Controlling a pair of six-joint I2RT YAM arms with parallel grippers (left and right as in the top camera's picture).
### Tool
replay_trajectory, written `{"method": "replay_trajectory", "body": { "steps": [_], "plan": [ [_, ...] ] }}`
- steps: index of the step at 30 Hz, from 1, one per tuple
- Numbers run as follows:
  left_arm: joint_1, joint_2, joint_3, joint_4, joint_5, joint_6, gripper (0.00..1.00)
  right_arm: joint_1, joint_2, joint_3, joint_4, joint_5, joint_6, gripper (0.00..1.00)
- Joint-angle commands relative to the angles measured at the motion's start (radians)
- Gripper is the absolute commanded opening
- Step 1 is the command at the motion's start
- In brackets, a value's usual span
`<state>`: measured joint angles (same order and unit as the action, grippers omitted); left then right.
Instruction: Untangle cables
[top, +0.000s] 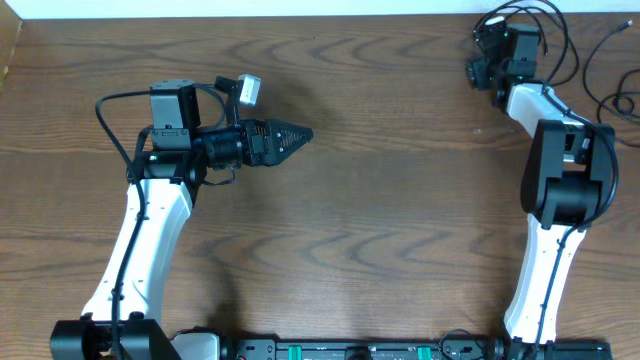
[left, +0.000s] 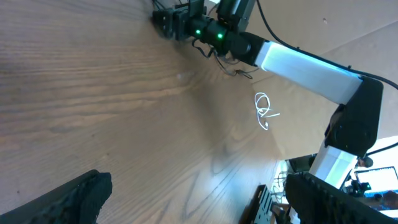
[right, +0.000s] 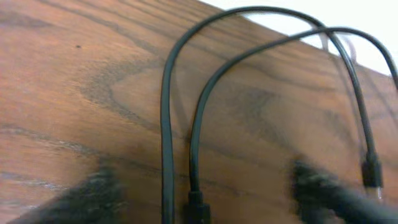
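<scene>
Two thin black cables (right: 186, 106) arch over the wooden table in the right wrist view and run down side by side between the blurred fingers of my right gripper (right: 208, 193). Its jaws stand wide apart, open, and touch neither cable. One cable ends in a black plug (right: 196, 208). From overhead the right gripper (top: 480, 65) is at the far right corner, with black cables (top: 557, 30) looping behind it. A thin white cable (left: 264, 111) lies coiled on the table in the left wrist view. My left gripper (top: 298, 134) is left of centre, open and empty, far from the cables.
More black cable (top: 612, 92) trails toward the table's right edge. Another plug (right: 371, 171) lies right of the right gripper's fingers. The right arm (top: 560, 180) stretches along the right side. The table's far edge (top: 320, 14) is close behind the cables.
</scene>
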<state>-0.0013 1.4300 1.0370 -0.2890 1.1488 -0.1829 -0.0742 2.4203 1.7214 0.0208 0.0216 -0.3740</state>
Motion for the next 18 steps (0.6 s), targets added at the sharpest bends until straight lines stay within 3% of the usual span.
{"method": "replay_trajectory", "body": {
  "steps": [1, 12, 18],
  "plan": [
    [0.002, 0.002, -0.006, -0.002, 0.005, 0.007, 0.96, 0.005, -0.093, 0.015, -0.03, 0.01, 0.026, 0.99],
    [0.002, 0.002, -0.006, -0.002, 0.005, 0.007, 0.96, 0.027, -0.527, 0.015, -0.153, 0.01, 0.026, 0.99],
    [0.002, 0.002, -0.006, -0.002, 0.005, 0.007, 0.96, 0.027, -0.734, 0.015, -0.319, -0.006, 0.026, 0.99]
  ]
}}
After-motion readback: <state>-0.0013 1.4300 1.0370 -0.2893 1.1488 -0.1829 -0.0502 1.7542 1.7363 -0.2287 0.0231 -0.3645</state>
